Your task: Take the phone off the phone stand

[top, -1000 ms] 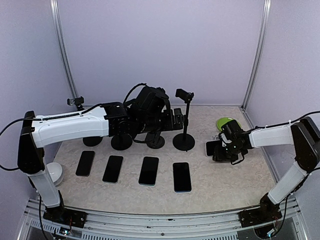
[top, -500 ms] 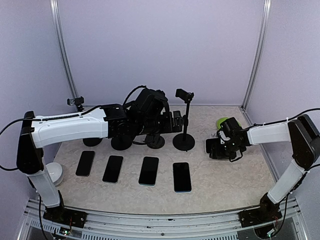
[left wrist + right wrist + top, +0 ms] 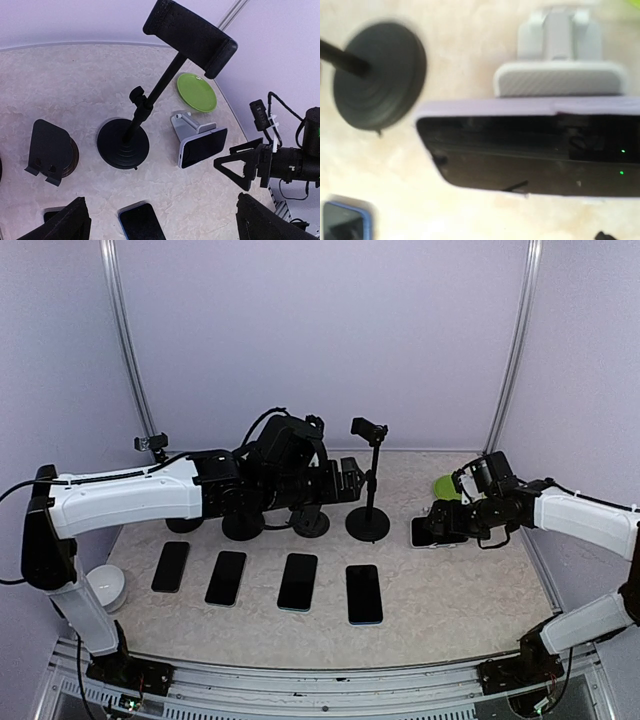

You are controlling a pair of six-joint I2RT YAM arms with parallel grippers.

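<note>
The phone point(image 3: 424, 532) lies on its side, dark screen forward, leaning on a small white stand point(image 3: 186, 123) right of centre. It also shows in the left wrist view point(image 3: 203, 148) and fills the right wrist view point(image 3: 530, 155), with the stand point(image 3: 560, 55) behind it. My right gripper point(image 3: 448, 523) is open just right of the phone, not touching it; one triangular finger point(image 3: 243, 165) shows in the left wrist view. My left gripper point(image 3: 345, 480) is open and empty, hovering over the black stands mid-table, its fingertips point(image 3: 67, 224) at the lower edge of its view.
A tall black clamp stand point(image 3: 368, 478) rises left of the phone. Low black stands point(image 3: 243, 525) sit behind a row of several phones point(image 3: 298, 581) lying flat. A green plate point(image 3: 450, 485) is behind the white stand. A white puck point(image 3: 105, 585) sits far left.
My right arm has lifted and swung its wrist up and to the right, the fingers now pointing down-left at the phone. The phone stays on its stand. The left arm shifted slightly.
</note>
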